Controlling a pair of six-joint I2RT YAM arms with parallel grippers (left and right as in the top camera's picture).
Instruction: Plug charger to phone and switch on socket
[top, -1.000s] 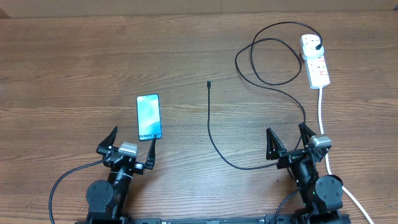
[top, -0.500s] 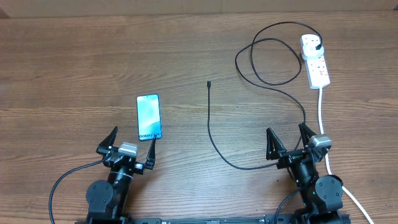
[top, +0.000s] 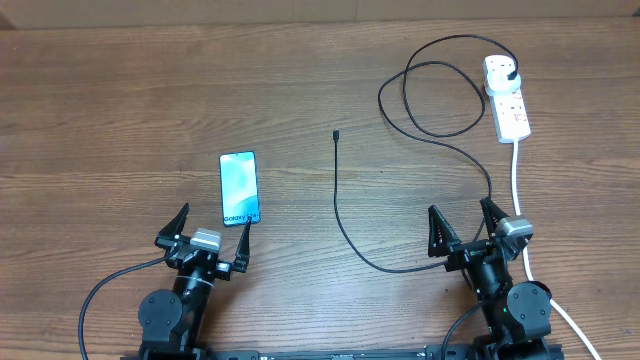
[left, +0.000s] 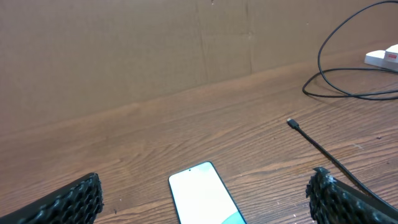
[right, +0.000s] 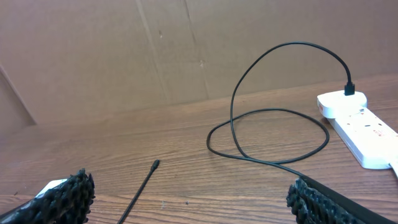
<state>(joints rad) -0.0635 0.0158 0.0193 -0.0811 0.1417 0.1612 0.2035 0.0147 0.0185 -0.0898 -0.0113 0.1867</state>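
Standing wide apart, the fingers of the left gripper (top: 217, 217) hold nothing. The phone (top: 239, 188) lies screen-up on the table (top: 120, 100) just beyond them, its near corner by one fingertip (top: 246, 238). The right gripper (top: 459, 207) is spread just as wide and is empty, with the charger (top: 336, 190) curving past on its left. The charger's plug (top: 512, 72) sits in the socket (top: 507, 100) at the far right, and its connector tip (top: 337, 133) lies loose mid-table.

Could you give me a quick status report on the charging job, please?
Both open, empty: left gripper, right gripper. Near left, phone flat; charger tip loose on table, unplugged. Plug in socket; switch unreadable. Nothing between tip and phone.
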